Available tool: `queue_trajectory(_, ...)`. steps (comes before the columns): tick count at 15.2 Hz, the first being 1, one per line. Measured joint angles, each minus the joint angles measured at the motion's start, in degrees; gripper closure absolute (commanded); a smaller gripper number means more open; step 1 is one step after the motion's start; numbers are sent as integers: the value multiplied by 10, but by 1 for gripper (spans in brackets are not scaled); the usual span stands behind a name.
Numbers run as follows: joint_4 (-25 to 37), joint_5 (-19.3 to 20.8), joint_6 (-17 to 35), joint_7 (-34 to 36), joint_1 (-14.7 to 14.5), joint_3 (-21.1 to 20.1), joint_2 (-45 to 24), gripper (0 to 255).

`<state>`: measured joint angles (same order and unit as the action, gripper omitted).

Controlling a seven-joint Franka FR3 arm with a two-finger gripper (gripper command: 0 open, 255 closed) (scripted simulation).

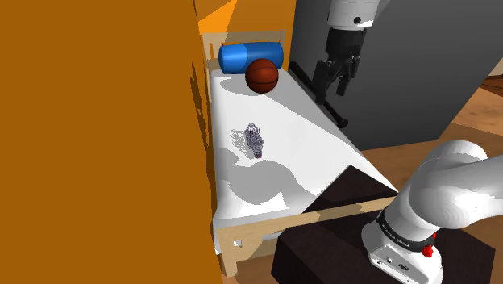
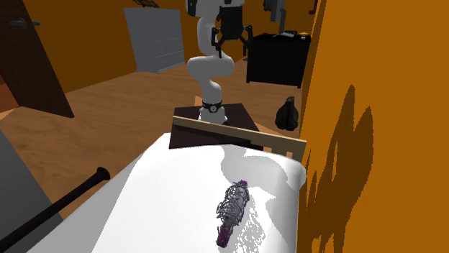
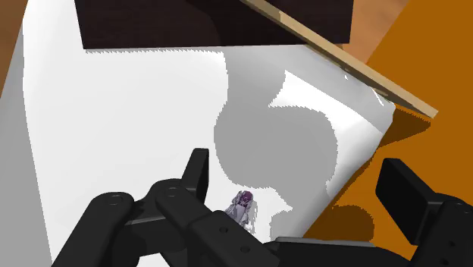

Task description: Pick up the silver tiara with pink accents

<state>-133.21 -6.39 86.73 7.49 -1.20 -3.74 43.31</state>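
The tiara point(image 1: 252, 141) is a small silver wire piece with purple-pink accents, lying on the white mattress point(image 1: 290, 121) near the orange wall. In the second exterior view the tiara point(image 2: 233, 205) lies lengthwise close to the wall-side edge of the bed. My gripper point(image 1: 337, 84) hangs open well above the bed's side away from the wall, apart from the tiara, with nothing between its fingers. The gripper point(image 2: 232, 37) also appears high above the stand. In the wrist view the tiara point(image 3: 242, 208) sits far below, close to one finger point(image 3: 198, 171) of the gripper point(image 3: 299, 186).
A blue bolster point(image 1: 251, 55) and a basketball point(image 1: 262, 76) lie at the head of the bed. A black bat point(image 2: 54, 209) rests along the bed's open side. The wooden footboard point(image 1: 266, 230) meets the dark stand point(image 1: 322, 242). An orange wall point(image 1: 97, 137) borders the bed.
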Motion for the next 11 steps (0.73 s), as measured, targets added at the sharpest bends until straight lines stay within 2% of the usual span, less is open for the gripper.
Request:
queue_trajectory(3, 0, -1, 17, 5, 3, -3, -21, 0)
queue_trajectory(11, 24, 3, 131, 34, 20, -15, -175, 0)
